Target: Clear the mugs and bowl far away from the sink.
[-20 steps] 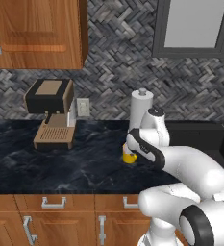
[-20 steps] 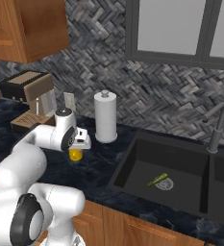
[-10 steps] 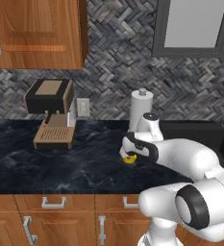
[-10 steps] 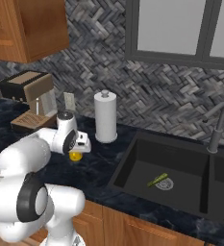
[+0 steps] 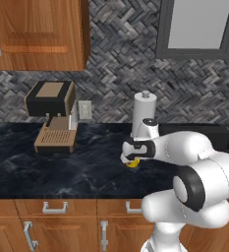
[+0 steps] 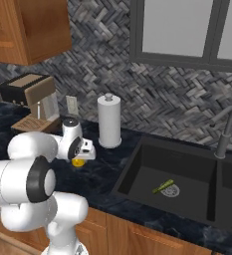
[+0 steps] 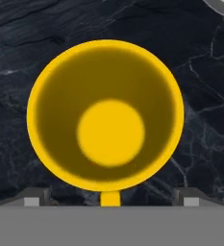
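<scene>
A plain yellow mug (image 7: pixel 106 115) stands upright on the black marble counter (image 5: pixel 62 170), left of the sink (image 6: pixel 177 184). In the hand view I look straight down into it, its handle pointing toward the bottom edge. My gripper (image 7: pixel 111 199) hangs just above the mug (image 5: pixel 132 163), open, with one fingertip (image 7: pixel 34 197) on each side of it and nothing gripped. From the right base view the mug (image 6: pixel 77 162) peeks out under the hand (image 6: pixel 82 149). The bowl is out of view.
A white paper-towel roll (image 5: pixel 144 110) stands right behind the mug, close to the hand. A coffee machine (image 5: pixel 52 115) sits further left against the wall. The sink holds a small green item (image 6: pixel 163 186), and its grey faucet (image 6: pixel 224 132) is at the back right.
The hand has dropped lower and slightly left, from above the mug down to just over it. The jaws stayed open and the mug has not moved.
</scene>
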You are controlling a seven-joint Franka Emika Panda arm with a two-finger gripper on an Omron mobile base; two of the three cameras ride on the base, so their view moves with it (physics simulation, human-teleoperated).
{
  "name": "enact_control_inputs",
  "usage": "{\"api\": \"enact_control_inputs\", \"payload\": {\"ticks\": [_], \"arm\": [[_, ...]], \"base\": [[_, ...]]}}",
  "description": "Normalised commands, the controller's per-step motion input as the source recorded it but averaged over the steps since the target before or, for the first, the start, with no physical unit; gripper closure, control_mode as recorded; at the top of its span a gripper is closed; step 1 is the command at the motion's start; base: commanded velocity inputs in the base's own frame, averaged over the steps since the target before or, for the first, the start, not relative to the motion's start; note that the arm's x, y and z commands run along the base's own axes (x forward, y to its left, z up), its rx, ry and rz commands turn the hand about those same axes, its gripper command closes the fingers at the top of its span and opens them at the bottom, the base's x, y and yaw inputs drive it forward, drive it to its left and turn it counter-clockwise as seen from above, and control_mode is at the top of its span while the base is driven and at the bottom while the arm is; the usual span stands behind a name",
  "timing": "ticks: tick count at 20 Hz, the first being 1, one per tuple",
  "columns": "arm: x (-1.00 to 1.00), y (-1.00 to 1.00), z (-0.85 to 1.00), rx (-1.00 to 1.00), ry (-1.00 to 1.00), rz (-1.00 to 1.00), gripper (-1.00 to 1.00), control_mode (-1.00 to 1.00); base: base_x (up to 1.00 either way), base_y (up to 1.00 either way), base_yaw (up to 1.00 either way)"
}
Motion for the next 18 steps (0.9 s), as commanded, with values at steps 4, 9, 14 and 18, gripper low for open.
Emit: {"api": "enact_control_inputs", "payload": {"ticks": [4, 9, 14, 18], "arm": [[0.26, 0.0, -0.13, 0.0, 0.02, 0.0, -1.0, -1.0], [0.0, 0.0, -0.13, 0.0, 0.0, 0.0, -1.0, -1.0], [-0.08, 0.0, -0.19, 0.0, 0.0, 0.0, -1.0, -1.0], [-0.18, 0.0, -0.19, 0.0, 0.0, 0.0, -1.0, -1.0]], "base": [[0.0, 0.0, 0.0], [0.0, 0.0, 0.0], [0.0, 0.0, 0.0], [0.0, 0.0, 0.0]]}}
